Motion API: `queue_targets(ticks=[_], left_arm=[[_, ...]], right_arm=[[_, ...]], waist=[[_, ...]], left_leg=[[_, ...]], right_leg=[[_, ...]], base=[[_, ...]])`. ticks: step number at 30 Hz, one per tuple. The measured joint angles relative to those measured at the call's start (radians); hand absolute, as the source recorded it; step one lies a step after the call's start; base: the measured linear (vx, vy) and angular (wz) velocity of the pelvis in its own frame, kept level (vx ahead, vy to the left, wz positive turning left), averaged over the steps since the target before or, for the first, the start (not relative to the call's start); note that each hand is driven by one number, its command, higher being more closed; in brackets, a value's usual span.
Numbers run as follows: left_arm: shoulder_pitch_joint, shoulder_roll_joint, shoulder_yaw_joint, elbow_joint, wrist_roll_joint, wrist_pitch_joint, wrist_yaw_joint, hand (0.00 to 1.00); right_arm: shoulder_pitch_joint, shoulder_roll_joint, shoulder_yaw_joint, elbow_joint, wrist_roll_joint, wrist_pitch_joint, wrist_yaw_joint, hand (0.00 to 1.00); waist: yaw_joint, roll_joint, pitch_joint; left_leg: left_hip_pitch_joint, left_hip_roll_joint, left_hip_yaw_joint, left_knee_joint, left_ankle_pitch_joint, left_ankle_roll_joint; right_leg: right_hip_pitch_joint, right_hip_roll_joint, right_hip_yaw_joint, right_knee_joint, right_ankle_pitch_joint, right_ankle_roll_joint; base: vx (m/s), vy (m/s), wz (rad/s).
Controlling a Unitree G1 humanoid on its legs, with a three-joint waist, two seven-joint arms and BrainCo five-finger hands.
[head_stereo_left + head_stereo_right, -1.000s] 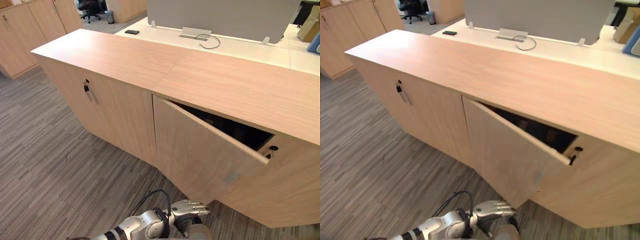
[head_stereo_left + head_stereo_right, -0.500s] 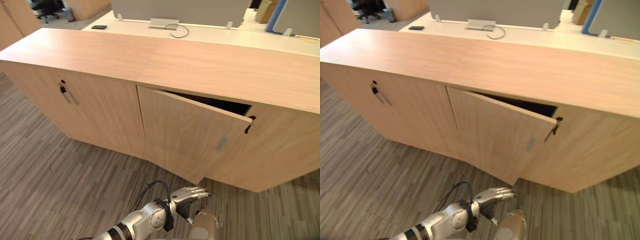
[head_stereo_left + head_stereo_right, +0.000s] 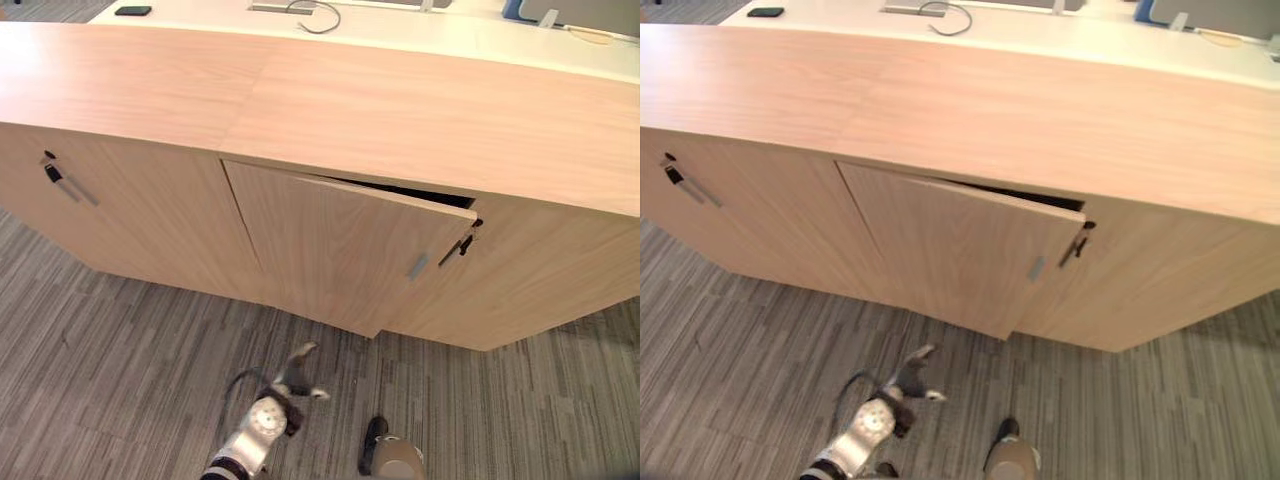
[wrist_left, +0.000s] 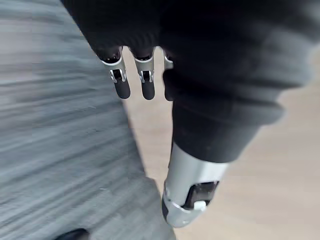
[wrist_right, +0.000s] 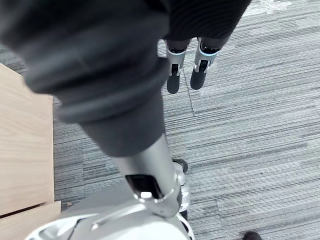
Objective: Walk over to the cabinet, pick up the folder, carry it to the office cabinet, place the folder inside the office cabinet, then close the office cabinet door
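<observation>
Door (image 3: 335, 250) is hanging slightly ajar, awaiting a closing push, while left hand (image 3: 293, 378) and right hand (image 5: 125, 70) are dangling with fingers released, neither carrying the folder

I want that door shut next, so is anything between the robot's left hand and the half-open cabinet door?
Nothing visible stands in the way. The left hand hangs low over the carpet, fingers straight, in front of the ajar cabinet door, apart from it.
</observation>
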Motion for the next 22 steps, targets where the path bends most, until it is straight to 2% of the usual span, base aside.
queue_targets(ticks=[1,3,4,5,6,7,8,9,10,11,12,13,15,19,22], left_arm=[[0.005,0.000,0.054,0.036,-0.049,0.011,0.015,0.00],[0.053,0.018,0.226,0.120,-0.188,0.034,0.068,0.00],[0.073,0.022,0.252,0.125,-0.219,0.038,0.077,0.00],[0.137,0.022,0.324,0.144,-0.307,0.038,0.087,0.00],[0.158,0.023,0.351,0.153,-0.330,0.038,0.089,0.00],[0.168,0.014,0.383,0.155,-0.378,0.033,0.091,0.00],[0.182,0.003,0.411,0.158,-0.424,0.028,0.097,0.00],[0.206,-0.008,0.433,0.165,-0.463,0.024,0.101,0.00],[0.216,-0.012,0.440,0.167,-0.471,0.023,0.103,0.00],[0.232,-0.026,0.459,0.171,-0.491,0.015,0.107,0.00],[0.253,-0.043,0.478,0.176,-0.512,0.008,0.113,0.00],[0.262,-0.049,0.495,0.176,-0.526,0.005,0.117,0.00],[0.267,-0.051,0.520,0.175,-0.550,-0.005,0.121,0.00],[0.280,-0.050,0.506,0.174,-0.588,-0.013,0.085,0.00],[0.267,-0.030,0.454,0.174,-0.604,-0.013,0.040,0.00]], right_arm=[[0.004,0.000,0.005,-0.005,0.000,0.000,-0.001,0.00],[0.012,0.000,0.013,-0.004,-0.001,0.000,-0.005,0.00],[0.016,-0.002,0.016,-0.004,-0.001,0.000,-0.005,0.00],[0.030,-0.004,0.017,-0.002,-0.001,-0.002,-0.005,0.00],[0.031,-0.004,0.017,0.002,0.000,-0.002,-0.005,0.00],[0.031,-0.004,0.017,0.004,0.002,-0.003,-0.005,0.00],[0.029,-0.011,0.017,0.006,0.003,-0.005,-0.005,0.00],[0.018,-0.014,0.017,0.007,0.004,-0.017,-0.008,0.00],[0.016,-0.014,0.017,0.007,0.005,-0.020,-0.008,0.00],[0.014,-0.017,0.017,0.007,0.008,-0.023,-0.010,0.00],[0.010,-0.022,0.018,0.017,0.015,-0.026,-0.018,0.00],[0.011,-0.018,0.029,0.021,0.023,-0.028,-0.019,0.00],[0.018,-0.011,0.042,0.024,0.037,-0.036,-0.022,0.00],[0.023,-0.006,0.039,0.027,0.042,-0.036,-0.038,0.00],[0.001,-0.003,0.039,0.035,0.042,-0.036,-0.042,0.00]], waist=[[0.001,-0.001,-0.001],[0.007,-0.009,-0.006],[0.013,-0.010,-0.006],[0.035,-0.008,-0.013],[0.043,-0.012,-0.012],[0.051,-0.018,-0.014],[0.068,-0.014,-0.016],[0.072,-0.012,-0.015],[0.074,-0.011,-0.014],[0.077,-0.003,-0.016],[0.090,0.013,-0.024],[0.088,0.004,-0.037],[0.082,-0.013,-0.050],[0.082,-0.017,-0.105],[0.079,-0.019,-0.107]], left_leg=[[0.000,0.003,0.002,0.010,0.001,0.000],[-0.009,0.027,0.002,0.105,0.001,0.000],[-0.009,0.036,0.000,0.139,0.001,0.000],[-0.045,0.070,-0.047,0.290,0.006,0.008],[-0.078,0.072,-0.092,0.354,0.014,0.022],[-0.100,0.060,-0.148,0.382,-0.017,0.017],[-0.110,0.015,-0.220,0.365,-0.085,0.001],[-0.119,-0.054,-0.282,0.294,-0.139,0.001],[-0.120,-0.080,-0.308,0.252,-0.140,0.002],[-0.119,-0.130,-0.363,0.135,-0.124,0.003],[-0.090,-0.152,-0.397,0.093,-0.053,0.053],[-0.085,-0.157,-0.393,0.081,-0.053,0.051],[-0.069,-0.185,-0.395,0.038,-0.040,0.072],[-0.033,-0.226,-0.405,-0.093,0.024,0.099],[-0.005,-0.223,-0.411,-0.107,0.026,0.099]], right_leg=[[0.005,0.002,0.001,-0.004,0.000,0.000],[0.035,0.011,0.019,-0.023,0.000,-0.002],[0.047,0.015,0.027,-0.030,0.000,-0.004],[0.078,0.035,0.060,-0.058,-0.011,-0.024],[0.085,0.036,0.069,-0.065,-0.012,-0.026],[0.086,0.032,0.083,-0.072,-0.015,-0.025],[0.086,0.031,0.113,-0.079,-0.015,-0.027],[0.090,0.029,0.147,-0.080,-0.011,-0.032],[0.094,0.029,0.159,-0.080,-0.011,-0.031],[0.103,0.034,0.170,-0.081,-0.008,-0.018],[0.110,0.049,0.197,-0.091,-0.002,0.000],[0.122,0.053,0.204,-0.117,0.001,0.004],[0.150,0.040,0.214,-0.163,0.028,0.009],[0.158,0.023,0.198,-0.237,0.062,0.034],[0.194,0.032,0.190,-0.262,0.063,0.034]], base=[[0.03,-0.042,-0.07],[0.03,-0.052,-0.22],[0.04,-0.067,-0.55],[0.02,-0.053,-0.50],[0.01,-0.050,-0.49],[-0.02,0.022,-0.42],[-0.04,0.118,-0.68],[-0.03,0.126,-0.69],[-0.02,0.147,-0.61],[-0.02,0.178,-0.66],[-0.02,0.178,-0.55],[0.04,0.149,-0.33],[0.15,0.083,0.15],[0.16,0.038,0.14],[0.15,-0.007,0.05]])
